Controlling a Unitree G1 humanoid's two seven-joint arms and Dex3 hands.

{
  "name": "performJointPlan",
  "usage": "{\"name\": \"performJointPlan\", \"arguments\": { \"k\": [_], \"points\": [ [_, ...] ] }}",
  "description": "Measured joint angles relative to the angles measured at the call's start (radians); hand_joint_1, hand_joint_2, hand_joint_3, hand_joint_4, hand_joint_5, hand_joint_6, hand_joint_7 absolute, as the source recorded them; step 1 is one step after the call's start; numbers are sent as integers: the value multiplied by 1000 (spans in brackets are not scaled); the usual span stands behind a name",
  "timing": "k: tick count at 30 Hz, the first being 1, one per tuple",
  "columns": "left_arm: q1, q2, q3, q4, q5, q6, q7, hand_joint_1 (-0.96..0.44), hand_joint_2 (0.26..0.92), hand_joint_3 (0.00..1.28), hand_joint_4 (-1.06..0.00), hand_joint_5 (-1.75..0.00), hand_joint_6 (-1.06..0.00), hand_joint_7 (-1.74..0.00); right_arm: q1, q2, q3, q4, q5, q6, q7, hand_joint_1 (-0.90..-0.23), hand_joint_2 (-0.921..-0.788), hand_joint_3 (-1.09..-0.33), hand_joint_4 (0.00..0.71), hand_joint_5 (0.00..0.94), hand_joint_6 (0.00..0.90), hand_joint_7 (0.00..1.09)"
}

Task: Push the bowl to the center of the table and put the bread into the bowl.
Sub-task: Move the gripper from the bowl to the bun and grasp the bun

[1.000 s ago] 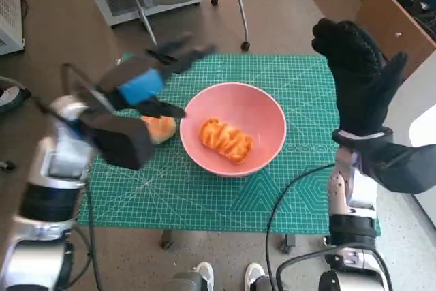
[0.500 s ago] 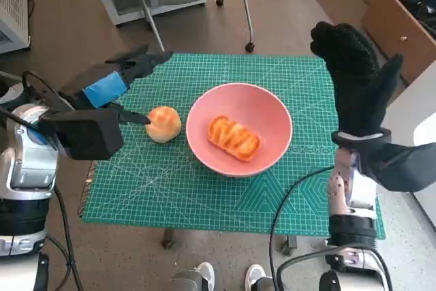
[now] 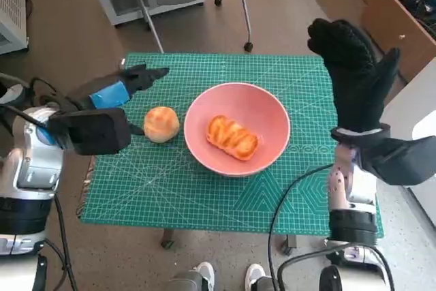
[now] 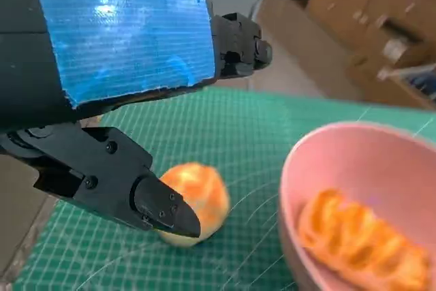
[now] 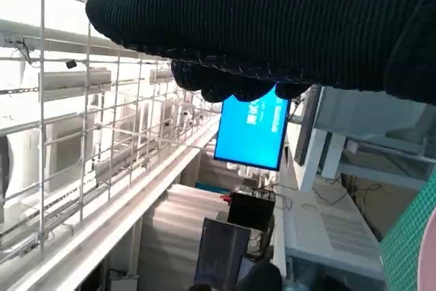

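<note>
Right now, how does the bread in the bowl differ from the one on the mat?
The bread in the bowl is elongated and twisted, deeper orange; the bread on the mat is round, smooth, paler. One lies inside the pink bowl, the other beside it, near the left hand. Neither is held.

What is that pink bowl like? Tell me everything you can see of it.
The pink bowl is round, smooth and plain, maybe plastic or glazed. It stands upright near the middle of the green cutting mat. One golden, ridged bread lies inside it. A round bun sits on the mat just beside its rim. Neither hand touches the bowl.
</note>
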Motion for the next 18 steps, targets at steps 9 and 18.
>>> {"name": "performJointPlan", "arguments": {
  "k": [9,18],
  "points": [
    [-48,-45,-69,106,57,12,12,-88,757,4,1,1,-93,-74,-1,-5,-6,7,1,-3,13,-520,-921,-569,351,1,211,449],
    [-139,-110,-135,318,109,-8,75,-136,763,6,1,1,-106,-59,0,-18,-11,2,1,-2,17,-518,-921,-573,349,0,210,450]
  ]
}}
